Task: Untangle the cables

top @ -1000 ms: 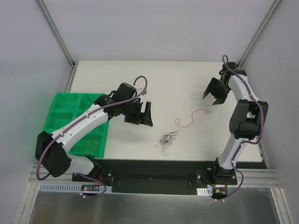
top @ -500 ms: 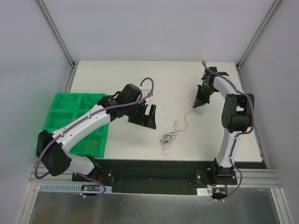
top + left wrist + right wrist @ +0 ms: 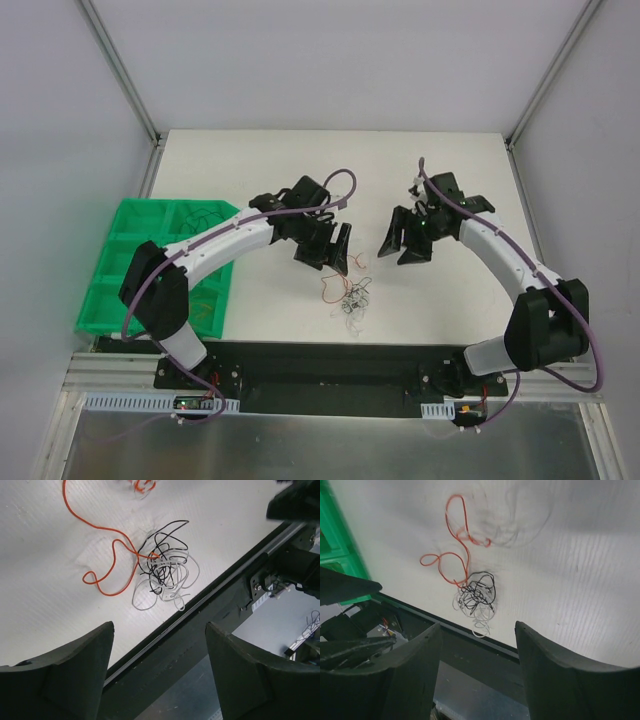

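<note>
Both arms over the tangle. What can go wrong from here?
1. Tangle lies on the table near edge; a drag may spill it off.
2. Orange wire threads into it; pulling may tighten the knot.
3. Left arm and right arm stand close, jaws open; collision possible.

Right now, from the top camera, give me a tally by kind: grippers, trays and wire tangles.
Grippers: 2 (left gripper, right gripper)
Trays: 1 (green tray)
Wire tangles: 1 (tangle of black, white and orange strands)
Total: 4
</note>
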Robot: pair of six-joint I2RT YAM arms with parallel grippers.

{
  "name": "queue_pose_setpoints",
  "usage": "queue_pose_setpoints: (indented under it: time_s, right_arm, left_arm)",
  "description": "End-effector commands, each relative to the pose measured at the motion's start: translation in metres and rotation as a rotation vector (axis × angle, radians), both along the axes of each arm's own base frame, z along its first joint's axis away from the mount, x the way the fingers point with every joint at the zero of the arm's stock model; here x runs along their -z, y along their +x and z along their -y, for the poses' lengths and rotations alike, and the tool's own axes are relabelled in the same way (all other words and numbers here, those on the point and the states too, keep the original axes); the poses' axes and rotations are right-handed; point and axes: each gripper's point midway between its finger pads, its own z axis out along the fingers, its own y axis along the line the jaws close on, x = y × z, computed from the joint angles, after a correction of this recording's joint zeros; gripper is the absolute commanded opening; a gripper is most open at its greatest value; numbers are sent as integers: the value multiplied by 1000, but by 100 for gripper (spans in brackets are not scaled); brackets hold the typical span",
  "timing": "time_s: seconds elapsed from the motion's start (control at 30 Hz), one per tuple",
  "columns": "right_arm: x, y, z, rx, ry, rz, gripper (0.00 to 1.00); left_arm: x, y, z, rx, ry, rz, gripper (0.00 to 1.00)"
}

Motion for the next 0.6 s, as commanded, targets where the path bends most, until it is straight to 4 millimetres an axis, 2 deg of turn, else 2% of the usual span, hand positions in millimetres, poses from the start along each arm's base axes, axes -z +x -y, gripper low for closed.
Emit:
queue_pose_setpoints:
  time_s: [0.0, 0.1, 0.2, 0.3, 0.43, 0.57]
  right_arm:
    - [23, -27, -16, 0, 85, -86, 61]
    - [27, -32, -25, 3, 88, -89, 51]
    - [32, -26, -26, 26, 50, -80, 47]
    - [33, -8, -22, 84, 0, -56, 47]
    - [38, 13, -34, 99, 9, -89, 43]
    - [44, 26, -46, 110, 36, -136, 36]
  left_arm:
    - [-2, 6, 17, 30, -34, -29, 68]
    - [10, 14, 17, 9, -4, -37, 62]
    - [18, 27, 12, -56, -7, -100, 55]
    - [19, 41, 7, -102, -36, -143, 59]
    - [13, 64, 17, -113, -75, -141, 70]
    - [23, 87, 34, -128, -96, -177, 67]
